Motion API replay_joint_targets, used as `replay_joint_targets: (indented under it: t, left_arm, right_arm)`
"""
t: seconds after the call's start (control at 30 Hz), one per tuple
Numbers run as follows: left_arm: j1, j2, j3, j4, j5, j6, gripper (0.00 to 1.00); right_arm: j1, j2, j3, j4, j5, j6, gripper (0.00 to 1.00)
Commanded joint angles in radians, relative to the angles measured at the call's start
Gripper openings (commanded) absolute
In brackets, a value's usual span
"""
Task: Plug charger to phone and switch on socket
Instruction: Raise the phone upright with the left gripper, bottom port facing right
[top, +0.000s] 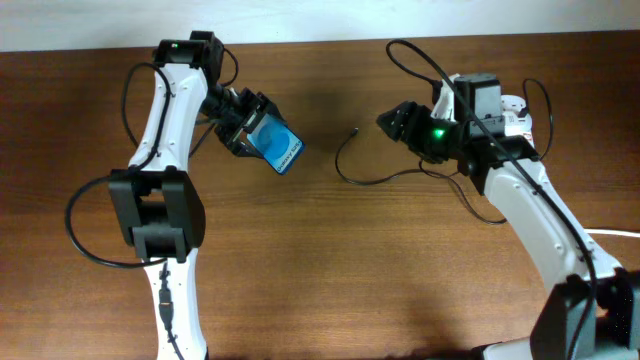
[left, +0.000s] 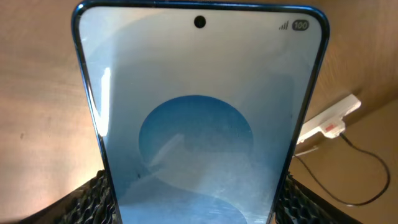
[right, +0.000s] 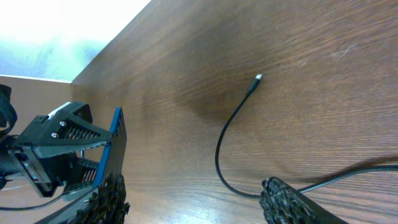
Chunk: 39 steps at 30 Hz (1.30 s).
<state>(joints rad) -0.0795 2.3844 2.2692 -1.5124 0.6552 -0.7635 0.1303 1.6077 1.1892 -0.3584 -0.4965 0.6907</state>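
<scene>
Blue phone (top: 277, 146) clamped in left hand (top: 257, 128); right hand (top: 392, 122) apart; socket (left: 329, 118) not clear in any view.

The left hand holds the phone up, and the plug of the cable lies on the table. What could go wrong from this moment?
1. The plug lies free on the table. The right hand seems open above the cable, well back from that end. A grasp there would likely leave the plug floppy and hard to aim.
2. The phone hangs tilted in the left hand. Pushing the plug in could make it slip.
</scene>
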Motion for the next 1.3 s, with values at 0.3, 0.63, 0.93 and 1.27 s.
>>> replay_joint_targets:
  t: [0.3, 0.63, 0.93, 1.27]
  left_arm:
    - [0.024, -0.004, 0.024, -0.076, 0.359, -0.346, 0.0]
    - [0.024, -0.004, 0.024, -0.079, 0.648, -0.259, 0.0]
    - [0.023, -0.004, 0.024, -0.075, 0.47, -0.262, 0.0]
    - [-0.008, -0.004, 0.024, -0.075, -0.05, -0.509, 0.0]
  right_arm:
    - [0.085, 0.018, 0.029, 0.06, -0.042, 0.025, 0.72]
    - [0.085, 0.018, 0.028, -0.08, 0.064, -0.002, 0.72]
    - [0.085, 0.018, 0.028, -0.087, 0.046, -0.002, 0.73]
    - [0.202, 0.019, 0.028, 0.011, 0.003, -0.002, 0.73]
